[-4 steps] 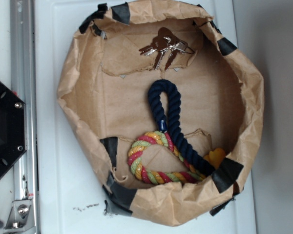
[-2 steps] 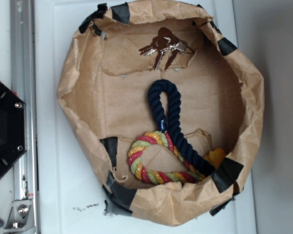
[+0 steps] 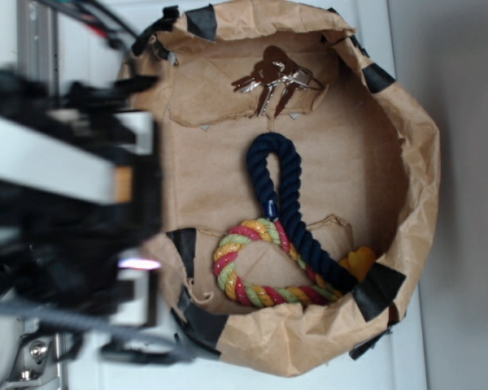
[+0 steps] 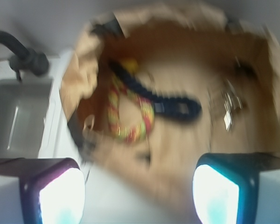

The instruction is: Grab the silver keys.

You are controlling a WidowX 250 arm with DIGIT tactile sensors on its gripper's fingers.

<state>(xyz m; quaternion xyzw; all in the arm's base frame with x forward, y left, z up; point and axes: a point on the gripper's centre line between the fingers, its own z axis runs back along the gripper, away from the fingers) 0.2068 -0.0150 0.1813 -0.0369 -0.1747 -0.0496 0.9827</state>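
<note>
**Keys lie at the top of the paper bin**

On the left, the blurry robot arm (image 3: pixel 65 211) sits over the bin's edge. Its gripper (image 4: pixel 137 193) is wide open and holds nothing. The brown paper bin (image 3: pixel 407 106) holds a multicoloured rope ring (image 3: pixel 264 272) and a navy blue rope (image 3: pixel 281 195). The silver keys (image 3: pixel 275 81) lie near the top wall, well apart from the gripper. Their tips fan down and left, and the ring is at the upper right.

Robot arm (image 3: pixel 65 211): blurred black body with a pale silver-white bar, a small orange patch, dark cables with a red strand at top. Fingers (image 4: pixel 53 193): two dark-edged pads with glowing white faces.
</note>
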